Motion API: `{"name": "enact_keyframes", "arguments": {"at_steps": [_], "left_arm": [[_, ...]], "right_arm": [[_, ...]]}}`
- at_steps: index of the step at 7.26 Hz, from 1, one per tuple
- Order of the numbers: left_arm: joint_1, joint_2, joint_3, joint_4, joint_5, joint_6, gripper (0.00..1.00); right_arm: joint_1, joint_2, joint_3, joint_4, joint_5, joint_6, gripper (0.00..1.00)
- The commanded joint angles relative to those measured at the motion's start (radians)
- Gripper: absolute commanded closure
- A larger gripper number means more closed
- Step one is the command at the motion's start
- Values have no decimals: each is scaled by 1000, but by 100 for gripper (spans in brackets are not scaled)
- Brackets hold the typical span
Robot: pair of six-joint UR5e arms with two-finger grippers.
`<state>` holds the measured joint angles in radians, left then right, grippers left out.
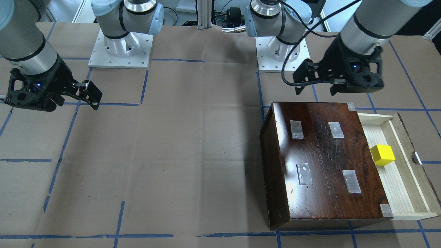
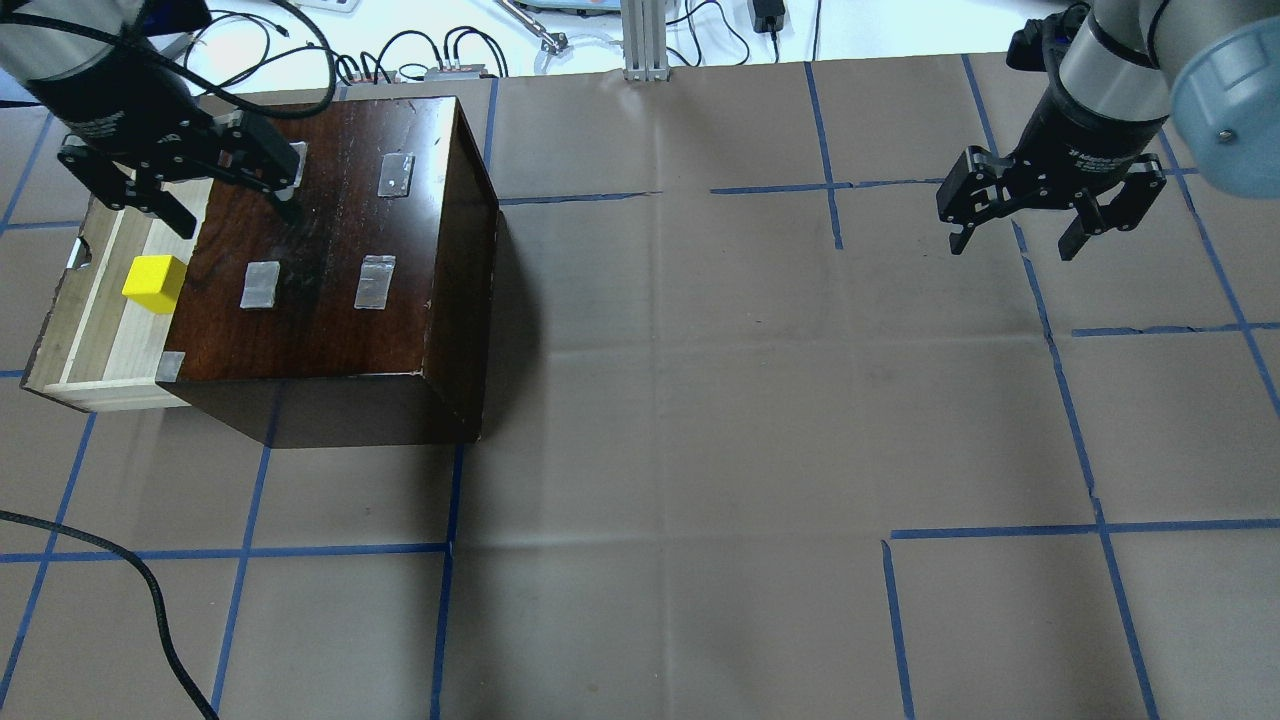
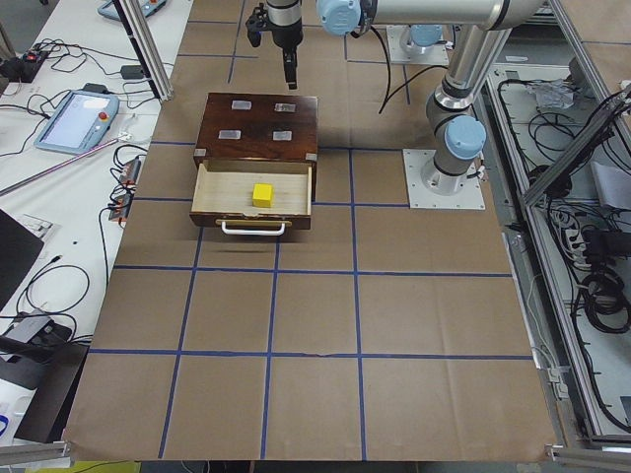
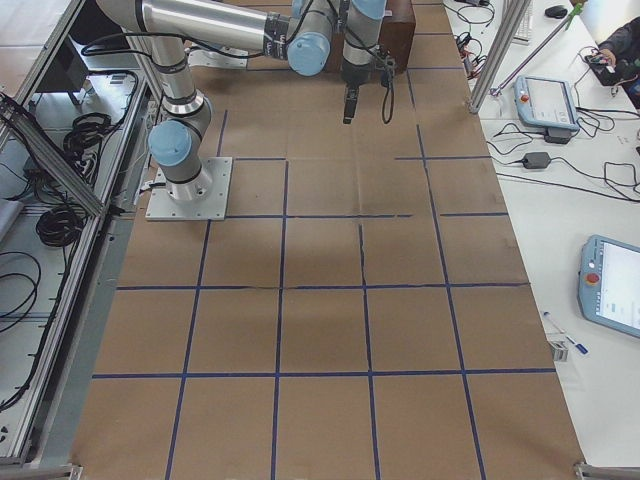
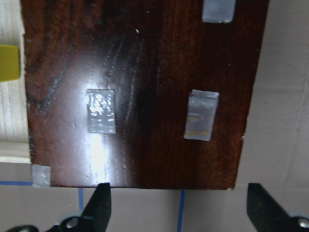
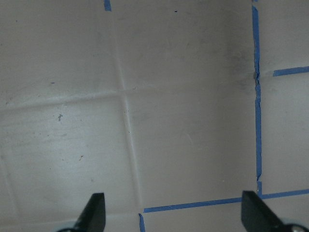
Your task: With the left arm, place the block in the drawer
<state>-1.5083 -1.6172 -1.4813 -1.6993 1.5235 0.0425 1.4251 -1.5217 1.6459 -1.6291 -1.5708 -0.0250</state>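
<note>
The yellow block sits in the pulled-out drawer of the dark wooden box, at the lower right of the front-facing view. The left arm's tool hangs released above the box's upper edge. The right tool, also spread wide, hovers over the paper-covered desk at the overhead view's upper right
</note>
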Motion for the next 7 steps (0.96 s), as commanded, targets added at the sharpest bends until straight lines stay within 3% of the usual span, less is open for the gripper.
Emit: {"name": "enact_keyframes", "arguments": {"at_steps": [1,4,7], "left_arm": [[-85,7,-45,15,-6,-61,1],[-81,-7,-50,35,-2,70,1],[-79,-18,-51,33,-3,66,1]], "right_arm": [[0,0,0,0,0,-1,0],[0,0,0,0,0,-1,0],[0,0,0,0,0,-1,0]]}}
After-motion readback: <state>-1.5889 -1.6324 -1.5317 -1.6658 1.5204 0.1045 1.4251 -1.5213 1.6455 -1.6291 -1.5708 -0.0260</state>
